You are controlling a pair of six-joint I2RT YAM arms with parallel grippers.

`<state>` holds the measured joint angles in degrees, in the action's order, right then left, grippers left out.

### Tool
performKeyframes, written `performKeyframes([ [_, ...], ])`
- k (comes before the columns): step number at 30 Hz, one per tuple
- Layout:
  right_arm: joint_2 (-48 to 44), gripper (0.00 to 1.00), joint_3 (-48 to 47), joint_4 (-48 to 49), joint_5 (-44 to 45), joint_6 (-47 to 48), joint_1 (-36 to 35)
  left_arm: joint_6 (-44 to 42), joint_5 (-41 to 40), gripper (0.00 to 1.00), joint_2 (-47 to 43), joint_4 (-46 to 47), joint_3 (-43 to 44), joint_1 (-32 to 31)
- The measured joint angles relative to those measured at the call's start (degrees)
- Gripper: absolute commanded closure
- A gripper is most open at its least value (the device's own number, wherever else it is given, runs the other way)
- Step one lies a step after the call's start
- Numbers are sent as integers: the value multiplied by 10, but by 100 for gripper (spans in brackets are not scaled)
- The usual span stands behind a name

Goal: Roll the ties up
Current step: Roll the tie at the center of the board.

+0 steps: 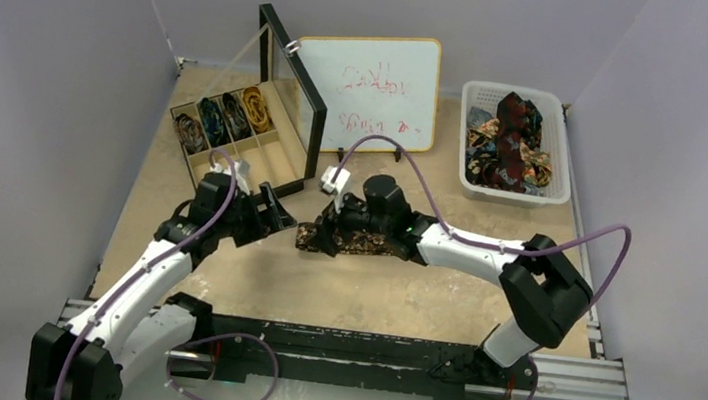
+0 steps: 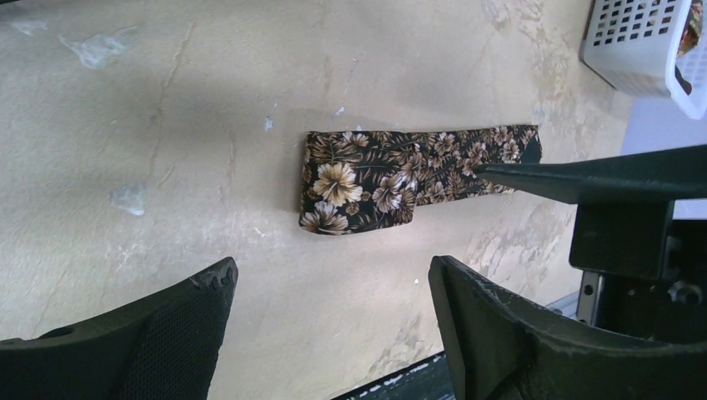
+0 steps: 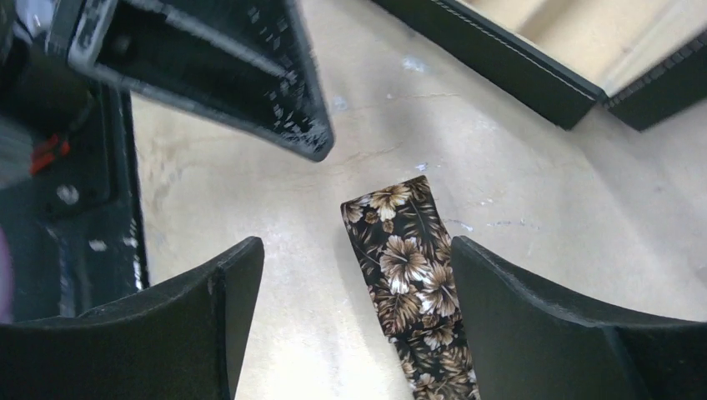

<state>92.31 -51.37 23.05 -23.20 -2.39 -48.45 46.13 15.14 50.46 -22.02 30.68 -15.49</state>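
The left gripper (image 2: 332, 271) sits low over the table (image 1: 389, 300) with its jaws wide and nothing in them, pointed right at the tie (image 2: 392, 171), which lies flat just beyond its fingertips, apart from them. The tie is a dark strip with brown flowers, running left to right mid-table, its left end folded back on itself. The right gripper (image 3: 354, 250) hangs over the strip's left part, jaws also wide; the tie lies on the table between its fingers and runs under one of them, not pinched. One right finger appears over the tie's right end in the left wrist view. The left arm rises from its near-left base and leans far and right, wrist bent down. The right arm bends at the elbow on the right and stretches left, so the two grippers face each other closely across the tie's folded end. At far left stands an open box (image 1: 235, 151) with its lid up, four rolls (image 1: 224, 117) in its far compartments. Right of it a whiteboard (image 1: 372, 91) stands upright, and at far right a white basket (image 1: 559, 178) holds a heap of loose ties (image 1: 509, 142).
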Motion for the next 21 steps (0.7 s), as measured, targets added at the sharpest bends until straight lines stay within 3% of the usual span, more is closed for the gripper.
performKeyframes([
  [1,2,12,0,0,-2,22,-8,3,-5,16,-6,-4,-1,0],
  [3,11,1,-6,-7,-3,77,-20,8,-16,16,-19,-15,-2,0],
  [10,59,1,-21,-37,2,188,-18,17,-51,16,-63,-51,-2,0],
  [21,121,1,-76,-63,-1,246,-21,28,-66,15,-80,-67,-2,0],
])
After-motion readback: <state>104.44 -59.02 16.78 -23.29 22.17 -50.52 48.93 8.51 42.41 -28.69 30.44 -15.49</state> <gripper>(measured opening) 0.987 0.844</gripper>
